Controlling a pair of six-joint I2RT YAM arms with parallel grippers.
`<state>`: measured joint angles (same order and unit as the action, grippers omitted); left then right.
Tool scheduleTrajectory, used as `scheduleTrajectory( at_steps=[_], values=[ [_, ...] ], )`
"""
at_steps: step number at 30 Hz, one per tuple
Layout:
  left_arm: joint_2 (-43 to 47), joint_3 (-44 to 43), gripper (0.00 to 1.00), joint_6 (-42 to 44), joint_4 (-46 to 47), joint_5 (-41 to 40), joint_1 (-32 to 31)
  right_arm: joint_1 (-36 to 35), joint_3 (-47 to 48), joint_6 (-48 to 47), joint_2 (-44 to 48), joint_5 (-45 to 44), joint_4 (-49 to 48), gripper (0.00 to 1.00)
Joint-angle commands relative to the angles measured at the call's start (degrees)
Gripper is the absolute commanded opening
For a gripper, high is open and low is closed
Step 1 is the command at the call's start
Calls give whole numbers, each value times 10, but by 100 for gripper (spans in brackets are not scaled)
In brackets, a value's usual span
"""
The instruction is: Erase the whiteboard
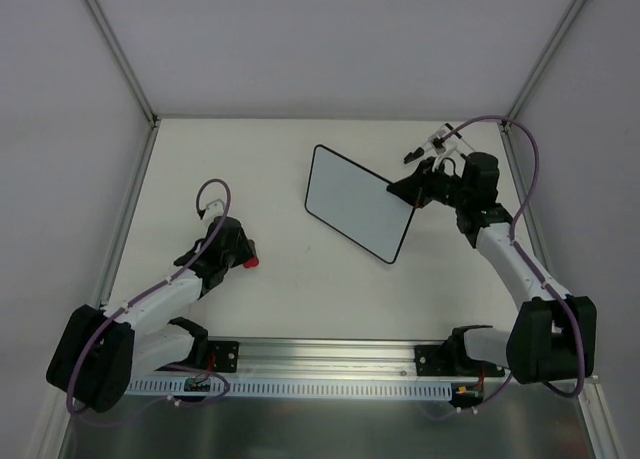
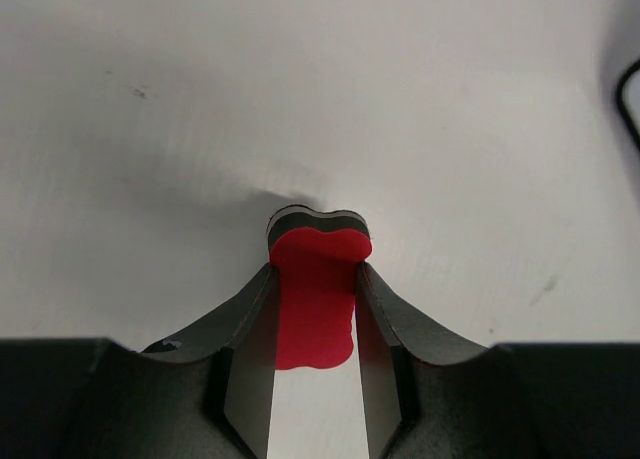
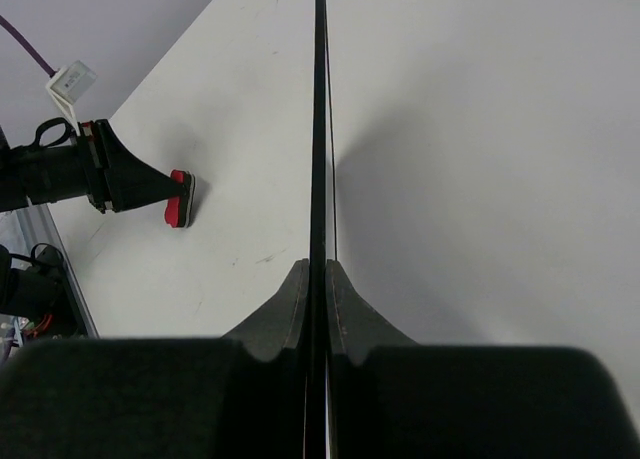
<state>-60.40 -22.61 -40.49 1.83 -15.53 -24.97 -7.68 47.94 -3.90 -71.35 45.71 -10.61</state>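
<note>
The whiteboard (image 1: 358, 201) is a white rectangle with a thin black rim, its face blank, held tilted over the table's middle right. My right gripper (image 1: 414, 193) is shut on its right edge; in the right wrist view the board shows edge-on (image 3: 320, 129) between the fingers (image 3: 288, 299). My left gripper (image 1: 244, 259) is shut on a small red eraser (image 1: 251, 263) with a dark felt layer, low at the table's left. In the left wrist view the eraser (image 2: 315, 299) sits pinched between the fingers (image 2: 250, 319). The eraser also shows in the right wrist view (image 3: 179, 198).
The white table (image 1: 280, 309) is boxed in by white walls with metal frame posts (image 1: 120, 54). A metal rail (image 1: 320, 364) carrying the arm bases runs along the near edge. Purple cables loop off both arms.
</note>
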Motion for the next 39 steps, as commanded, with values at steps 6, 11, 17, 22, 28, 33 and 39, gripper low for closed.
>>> scheduleTrajectory(
  at_steps=[6,11,17,22,28,33,39],
  values=[
    [-124,-105,13,40,-44,14,59,33,58,21,-9,49,-38,0],
    [-179,-160,60,52,-63,23,73,47,61,23,-15,55,-38,0],
    [-148,-204,99,84,-89,26,74,71,80,29,-22,64,-38,0],
    [-101,-222,99,122,-114,23,74,107,101,32,-34,79,-39,0],
    [-43,-225,99,152,-122,47,74,177,153,36,-69,105,-43,0],
    [-5,-220,99,166,-132,64,74,237,231,56,-126,151,-46,0],
    [23,-210,99,176,-139,60,74,289,339,67,-214,181,-46,0]
  ],
)
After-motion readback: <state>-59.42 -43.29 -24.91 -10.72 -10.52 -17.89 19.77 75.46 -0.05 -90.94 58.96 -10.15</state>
